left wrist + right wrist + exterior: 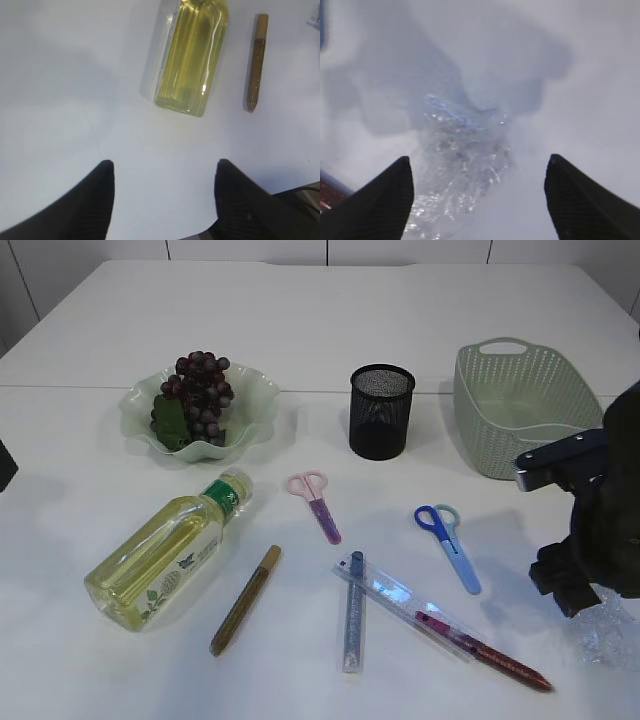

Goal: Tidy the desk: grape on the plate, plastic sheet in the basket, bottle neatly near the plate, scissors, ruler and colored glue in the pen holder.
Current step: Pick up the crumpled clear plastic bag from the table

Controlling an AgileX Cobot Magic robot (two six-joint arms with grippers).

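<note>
Right gripper hung wide open and empty over the crumpled plastic sheet at the table's near right corner; thin and slippery, the sheet could slide or tear if pinched only at its edge. Left gripper stood part open, holding nothing, near the fallen bottle. Basket stood towards the far right edge, while the blue scissors and ruler lay beside the sheet.

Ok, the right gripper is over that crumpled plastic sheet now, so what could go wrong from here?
The plastic sheet is thin, clear and crumpled on the table, so the open right gripper may close on air or pinch only a corner. The red glue stick lies close by and could get nudged. The bottle lies on its side and might roll if bumped.
</note>
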